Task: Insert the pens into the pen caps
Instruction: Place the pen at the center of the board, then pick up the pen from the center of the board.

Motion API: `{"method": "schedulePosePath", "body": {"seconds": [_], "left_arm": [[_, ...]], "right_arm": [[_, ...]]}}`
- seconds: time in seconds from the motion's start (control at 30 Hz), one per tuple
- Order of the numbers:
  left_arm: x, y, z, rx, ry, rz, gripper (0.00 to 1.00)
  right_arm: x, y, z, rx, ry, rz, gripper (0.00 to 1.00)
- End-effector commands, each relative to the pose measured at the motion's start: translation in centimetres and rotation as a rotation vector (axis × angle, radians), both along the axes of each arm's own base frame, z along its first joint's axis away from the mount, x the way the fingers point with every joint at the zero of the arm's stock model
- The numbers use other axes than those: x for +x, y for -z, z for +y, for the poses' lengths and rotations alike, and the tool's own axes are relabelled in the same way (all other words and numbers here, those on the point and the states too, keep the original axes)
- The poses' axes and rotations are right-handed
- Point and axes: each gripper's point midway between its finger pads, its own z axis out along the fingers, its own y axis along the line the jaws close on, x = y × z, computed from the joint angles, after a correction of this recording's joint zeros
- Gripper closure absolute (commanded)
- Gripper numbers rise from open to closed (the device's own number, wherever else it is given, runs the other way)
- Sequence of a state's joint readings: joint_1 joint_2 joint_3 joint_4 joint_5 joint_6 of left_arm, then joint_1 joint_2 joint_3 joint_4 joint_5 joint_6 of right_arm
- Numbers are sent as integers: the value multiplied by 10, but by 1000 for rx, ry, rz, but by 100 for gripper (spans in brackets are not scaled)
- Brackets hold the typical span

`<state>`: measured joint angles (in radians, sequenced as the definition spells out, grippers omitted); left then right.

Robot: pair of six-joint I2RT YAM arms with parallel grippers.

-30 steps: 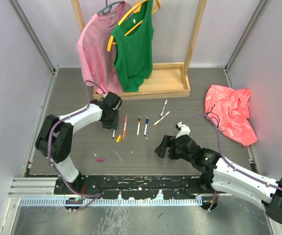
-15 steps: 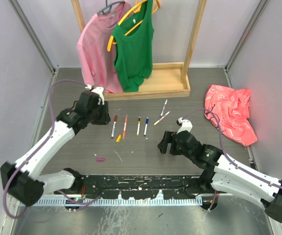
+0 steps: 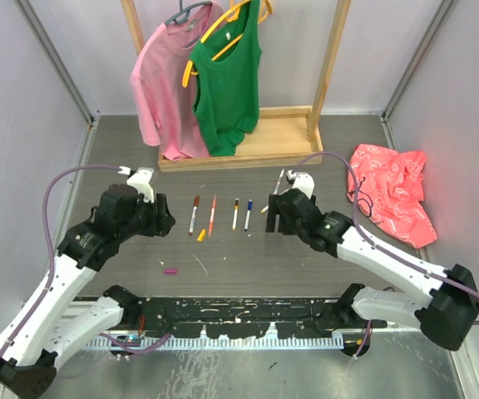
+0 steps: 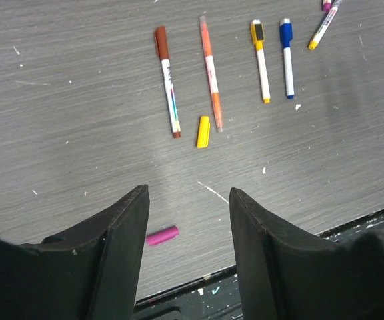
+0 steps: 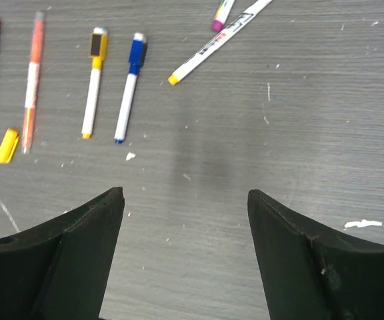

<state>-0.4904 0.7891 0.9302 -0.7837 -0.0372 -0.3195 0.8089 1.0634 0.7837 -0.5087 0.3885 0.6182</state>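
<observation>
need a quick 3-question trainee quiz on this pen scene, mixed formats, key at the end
1. True or false: the magenta cap sits on a pen.
2. The loose cap beside the orange pen is: A yellow, B blue, C brown.
3. Counting from the brown pen, how many pens lie in the side-by-side row?
Key: 1 false, it lies loose, apart from every pen. 2 A, the yellow cap. 3 four.
</observation>
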Motion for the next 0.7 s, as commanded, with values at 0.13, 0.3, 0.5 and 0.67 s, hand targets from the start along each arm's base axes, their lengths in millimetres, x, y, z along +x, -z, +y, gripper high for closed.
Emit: {"method": "schedulePosePath", "body": {"seconds": [0.13, 0.3, 0.5, 0.67], "left_arm": [[-7, -1, 4, 14, 38, -40, 47], [-8, 6, 0, 17, 61, -12, 50], [-9, 4, -1, 8, 66, -24, 50], [-9, 5, -2, 7, 70, -20, 51]], "right_arm": [[61, -2, -6, 30, 248, 8, 20], [91, 19, -3, 35, 347, 67, 21], [119, 41, 1, -49, 392, 90, 28], [131, 56, 1, -96, 443, 108, 28]]}}
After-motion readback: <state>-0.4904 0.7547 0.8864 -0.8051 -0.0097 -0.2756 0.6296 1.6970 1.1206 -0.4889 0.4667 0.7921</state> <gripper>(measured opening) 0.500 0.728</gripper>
